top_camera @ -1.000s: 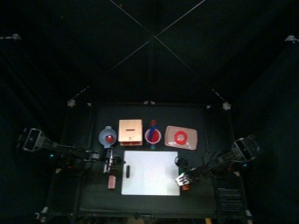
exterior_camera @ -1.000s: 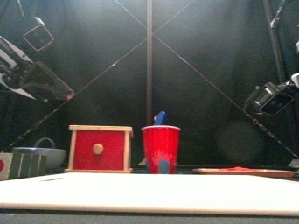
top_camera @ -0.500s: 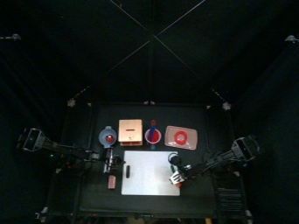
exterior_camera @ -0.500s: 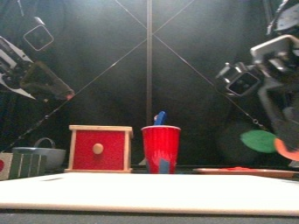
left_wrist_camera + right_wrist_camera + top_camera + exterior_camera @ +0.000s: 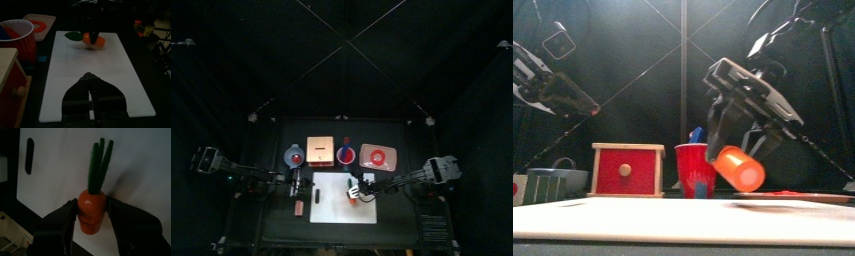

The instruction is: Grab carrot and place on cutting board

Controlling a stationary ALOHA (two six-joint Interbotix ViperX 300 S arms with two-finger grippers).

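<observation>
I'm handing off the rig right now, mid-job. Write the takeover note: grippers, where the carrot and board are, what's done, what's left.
Right gripper: closed on the carrot, gripping its orange body, green top pointing away from the wrist.
Left gripper: jaws together, holding nothing, hovering beside the left edge of the cutting board.
Carrot: in the air above the cutting board, not yet set down; the front view shows it clear of the surface.
Cutting board: flat at the table's front, nothing lying on it.
Done: carrot picked up and carried over the board.
Left: lower it onto the board, open the right gripper, pull the arm back.
</observation>
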